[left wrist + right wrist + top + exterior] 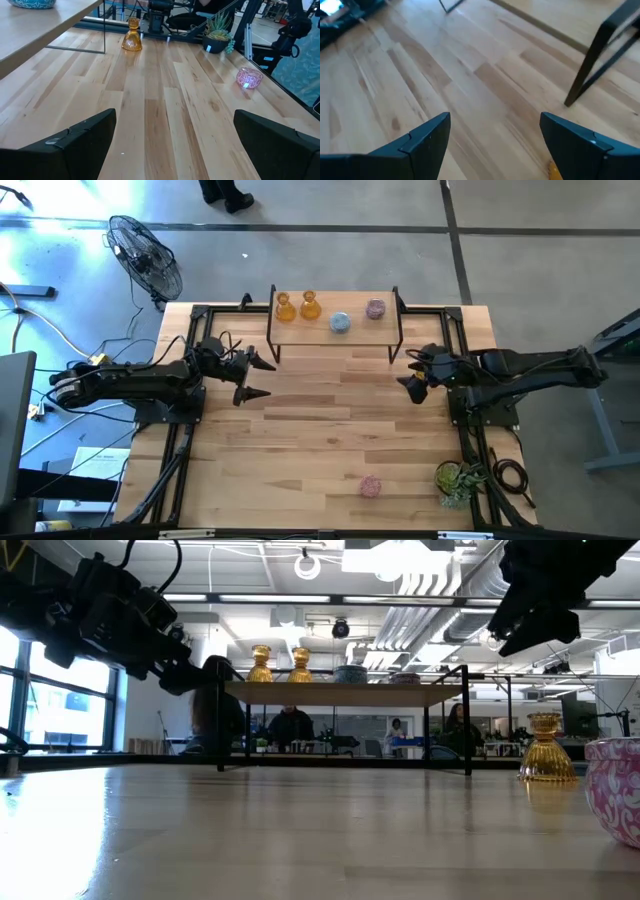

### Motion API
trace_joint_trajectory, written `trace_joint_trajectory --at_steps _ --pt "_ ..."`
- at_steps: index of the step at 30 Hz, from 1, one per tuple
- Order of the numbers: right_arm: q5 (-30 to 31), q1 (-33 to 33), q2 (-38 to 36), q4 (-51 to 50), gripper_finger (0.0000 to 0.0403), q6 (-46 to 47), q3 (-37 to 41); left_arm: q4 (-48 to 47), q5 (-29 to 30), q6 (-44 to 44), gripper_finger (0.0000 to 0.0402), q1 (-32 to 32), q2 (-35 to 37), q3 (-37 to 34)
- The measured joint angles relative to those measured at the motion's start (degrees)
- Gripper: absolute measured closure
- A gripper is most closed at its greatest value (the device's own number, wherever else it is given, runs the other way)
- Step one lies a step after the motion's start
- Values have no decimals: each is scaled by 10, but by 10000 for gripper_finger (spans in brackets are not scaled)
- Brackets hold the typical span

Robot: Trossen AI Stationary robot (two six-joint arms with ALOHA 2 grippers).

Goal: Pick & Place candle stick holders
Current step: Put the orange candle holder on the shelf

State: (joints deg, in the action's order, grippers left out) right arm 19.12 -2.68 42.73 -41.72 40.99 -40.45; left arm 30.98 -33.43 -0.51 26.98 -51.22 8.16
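A small raised shelf [335,330] stands at the 12 o'clock edge of the wooden table [320,430]. On it sit four candle stick holders: two amber ones [285,307] side by side at its 9 o'clock end, a pale blue one [340,323] in the middle, and a pink one [375,308] near its 3 o'clock end. From the low view the blue and pink ones are mostly hidden behind the shelf's edge.

Another pink holder [371,486] sits alone on the table toward 6 o'clock, near the green plant [458,478] at 5 o'clock. In the low view this pink holder is cut off at the edge.

A third amber holder [546,748] stands on the table below the right gripper [413,376]. From above it is hidden under that arm. In the right wrist view only a tiny orange bit [554,171] shows between the part-open fingers [422,137].

The left gripper [256,377] hangs over the table at 9 o'clock. Its fingers [75,137] are spread wide and hold nothing.

A floor fan [145,258] stands off the table at 10 o'clock. People far back in the room look small in the low view.
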Motion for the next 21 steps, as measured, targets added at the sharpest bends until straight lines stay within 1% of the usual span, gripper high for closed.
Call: trace_joint_trajectory --at_steps 4,10,15,19,21 --pt "1 0 -1 -41 100 20 0 -2 12 0 2 0 0 0" --pt "25 0 5 -125 100 109 0 -13 30 0 2 0 0 0" --pt "39 0 25 -146 100 168 0 -12 31 1 2 0 0 0" --pt "37 0 50 -156 100 197 0 -12 31 2 2 0 0 0" --pt "30 0 66 -179 100 226 0 -12 31 2 2 0 0 0"
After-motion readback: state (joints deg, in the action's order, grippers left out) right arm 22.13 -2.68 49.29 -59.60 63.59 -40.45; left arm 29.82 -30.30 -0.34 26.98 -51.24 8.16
